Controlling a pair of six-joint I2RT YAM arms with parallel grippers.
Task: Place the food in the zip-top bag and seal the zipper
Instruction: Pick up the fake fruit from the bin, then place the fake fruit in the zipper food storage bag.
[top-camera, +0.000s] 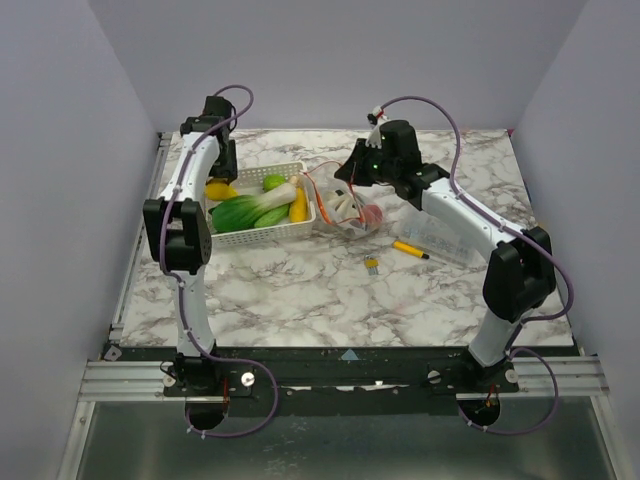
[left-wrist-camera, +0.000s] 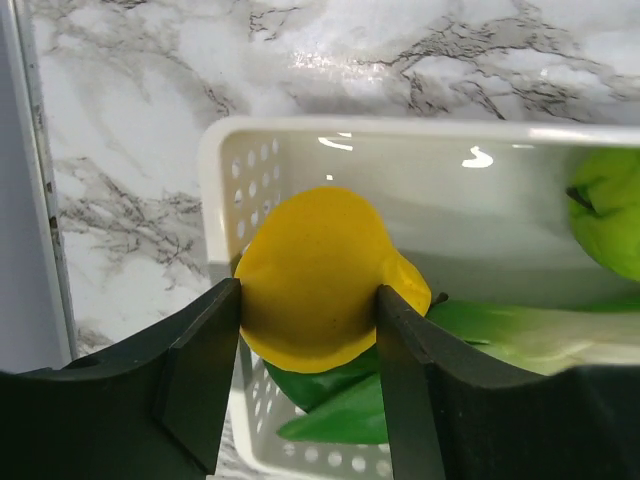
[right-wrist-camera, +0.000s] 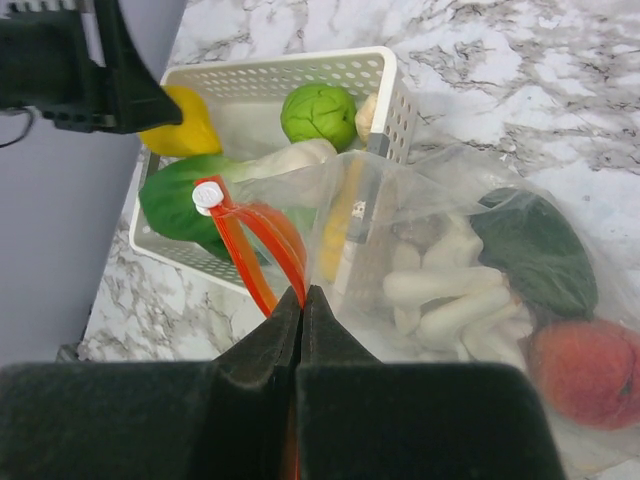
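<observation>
My left gripper (left-wrist-camera: 308, 290) reaches into the white lattice basket (left-wrist-camera: 400, 130) and is shut on a yellow lemon-like fruit (left-wrist-camera: 310, 270), one finger on each side. In the top view this gripper (top-camera: 220, 180) is at the basket's left end. Green vegetables (top-camera: 240, 213), a green round fruit (right-wrist-camera: 318, 115) and a yellow piece (top-camera: 298, 205) lie in the basket. My right gripper (right-wrist-camera: 301, 292) is shut on the orange-red zipper (right-wrist-camera: 245, 255) and holds up the mouth of the clear zip-top bag (right-wrist-camera: 440, 230). The bag holds white pieces (right-wrist-camera: 450, 285), a dark piece (right-wrist-camera: 535, 255) and a red fruit (right-wrist-camera: 590, 370).
A yellow marker pen (top-camera: 410, 250) lies on the marble table right of the bag, and a small yellow-and-grey item in front of the bag. Flat clear plastic bags lie under the right arm. The basket (top-camera: 260, 238) touches the bag's left side.
</observation>
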